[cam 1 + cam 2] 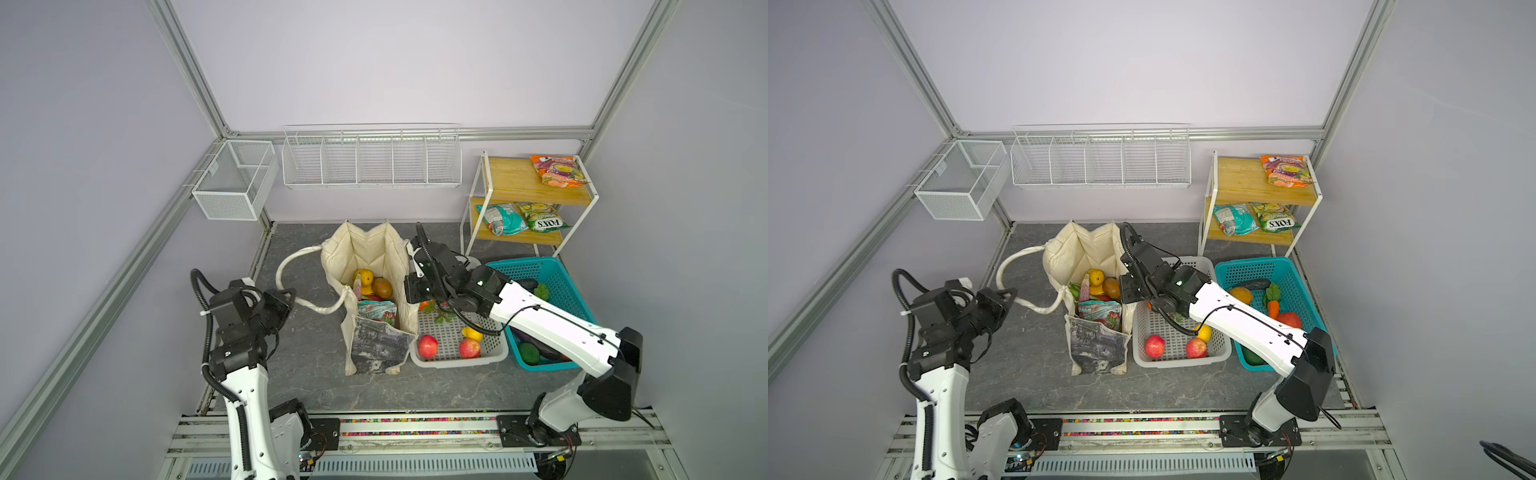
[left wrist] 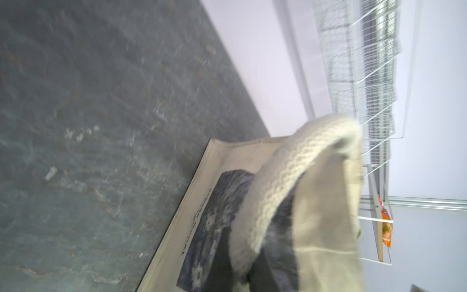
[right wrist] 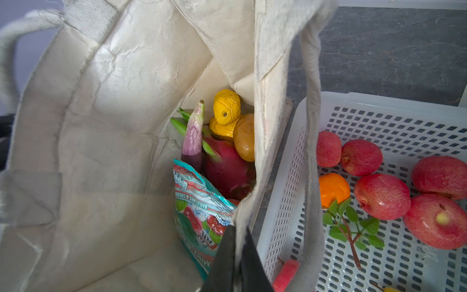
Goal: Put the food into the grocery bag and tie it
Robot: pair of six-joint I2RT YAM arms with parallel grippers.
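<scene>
"Grocery bag [image 1: 365, 249], the large soft cream canvas tote with the grey-black print: where does it stand?"

"Upright in the middle of both top views, on the dark grey stone-patterned table [image 1: 307, 365], with its mouth open. The white perforated plastic basket [image 1: 457, 360] touches its right side. The teal plastic basket [image 1: 523, 268] sits further right."

"And the food?"

"It's at the bottom of the bag, and my right wrist camera looks down on it. A knobbly yellow toy fruit [image 3: 226, 108] touches an orange-brown oval one [image 3: 244, 137]. A pink dragon fruit with green tips [image 3: 225, 169] lies below them in the frame, and a pale purple aubergine [image 3: 193, 136] leans upright beside it. A crinkly teal snack packet [image 3: 199, 209] stands on edge at the lower centre. Red toy apples [image 3: 381, 196] lie in the white basket."

"Your hands?"

"My left gripper [image 1: 289, 296], left of the bag in the top views, is closed tight on the thick cream knitted rope handle [image 2: 290, 174]. That handle loops out from the bag's left side. My right gripper [image 3: 236, 242] is at the bag's right wall. Its two black fingers [image 3: 222, 265] are pressed together on the rim of the cream fabric. A cream strap [image 3: 312, 126] hangs just beside them, over the white basket's wall."
</scene>
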